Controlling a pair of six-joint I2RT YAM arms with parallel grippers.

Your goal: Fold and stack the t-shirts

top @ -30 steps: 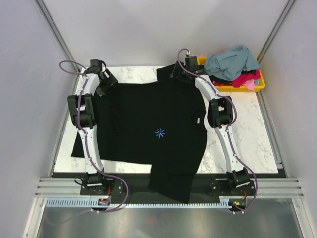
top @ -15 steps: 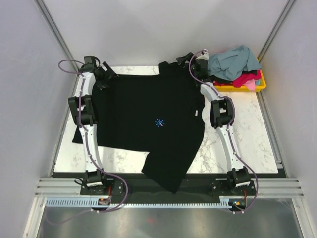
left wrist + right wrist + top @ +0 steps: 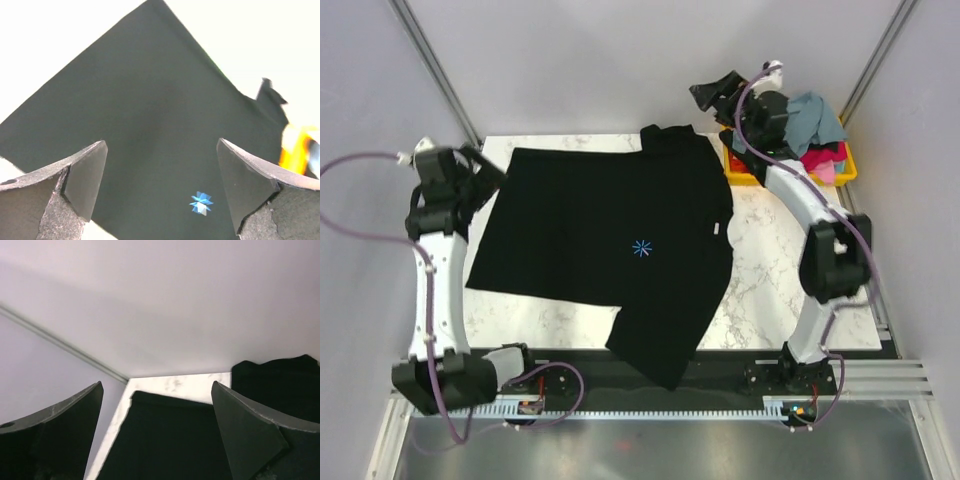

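Black shirt (image 3: 610, 240) lies spread on the counter (image 3: 770, 290), one flap over its near edge. Left hand (image 3: 480, 170) off the shirt's left side, right hand (image 3: 715, 92) past its far right corner, both with fingers apart, empty. Flattening looks done; next, pinch an edge and fold inward.

White marble table (image 3: 760, 280), black t-shirt (image 3: 590, 230) spread flat — sleeve overhanging the near edge, yellow bin (image 3: 844, 168) at far-right corner

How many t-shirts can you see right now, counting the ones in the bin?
4: the large black cloth t-shirt spread on the marble table; a grey-blue one, a magenta-red one and a pink one heaped in the yellow plastic bin. More may be hidden underneath.
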